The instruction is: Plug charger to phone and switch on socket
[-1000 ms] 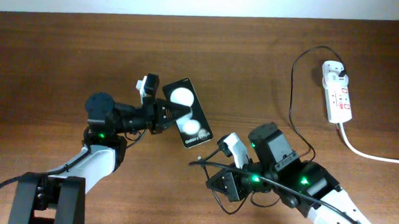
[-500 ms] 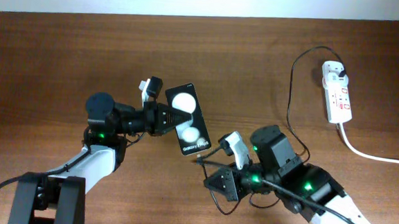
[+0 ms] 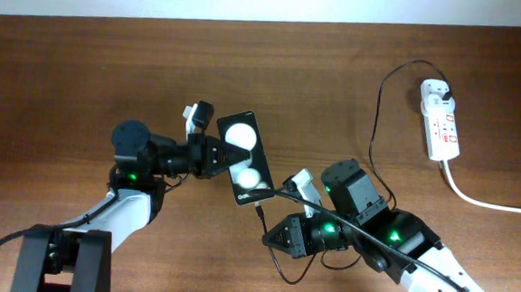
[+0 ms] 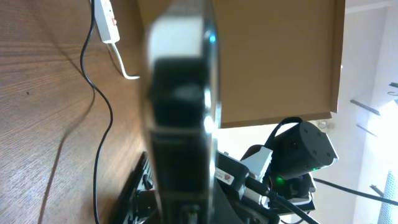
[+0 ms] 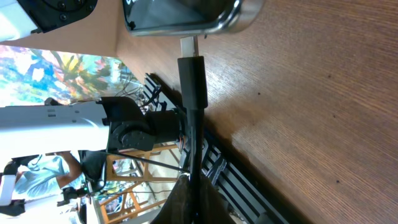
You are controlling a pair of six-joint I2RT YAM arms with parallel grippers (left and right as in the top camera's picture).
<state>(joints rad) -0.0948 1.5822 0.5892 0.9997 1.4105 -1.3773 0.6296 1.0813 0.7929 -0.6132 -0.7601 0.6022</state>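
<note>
Left gripper [image 3: 213, 155], stretched rightward, clamps the slim glossy black phone [image 3: 245, 154], while right gripper [image 3: 274, 236] pinches the thin black charger [image 5: 191, 81], metal tip just short of the phone's rounded end.

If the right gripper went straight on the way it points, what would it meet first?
Likely the table top; the charger tip in the right gripper sits just short of the phone. Port alignment is unclear.

One phone [image 3: 244, 157], one socket [image 3: 440, 119], seemingly one charger [image 3: 378, 126]
</note>
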